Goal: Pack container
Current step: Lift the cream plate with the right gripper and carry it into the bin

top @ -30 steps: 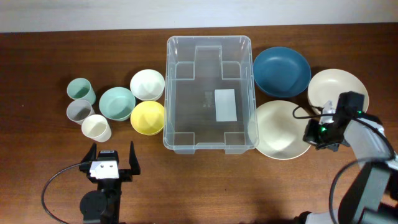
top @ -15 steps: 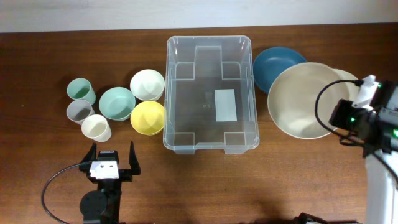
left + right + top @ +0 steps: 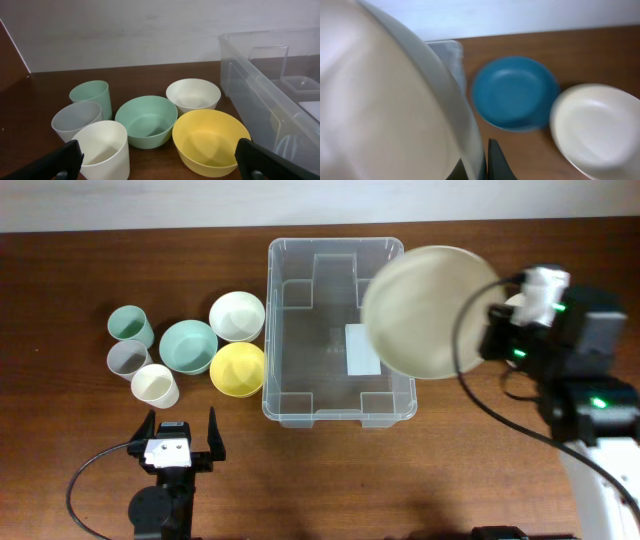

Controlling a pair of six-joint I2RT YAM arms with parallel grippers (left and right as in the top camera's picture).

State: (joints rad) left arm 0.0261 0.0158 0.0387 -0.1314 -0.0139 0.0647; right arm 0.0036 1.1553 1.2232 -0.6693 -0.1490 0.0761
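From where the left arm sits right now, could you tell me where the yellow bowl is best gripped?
Grip the yellow bowl by its near rim, coming from above, one finger inside and one outside. It stands upright and open; the container and green bowl crowd its sides, while the near edge is free.

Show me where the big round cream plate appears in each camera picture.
Overhead: the big round cream plate hangs over the right side of the clear plastic container, held by the right gripper.
Left wrist: not in it.
Right wrist: blurred, it fills the left half.
Shared landmark: the container, right edge in left wrist, corner behind the plate in right wrist.
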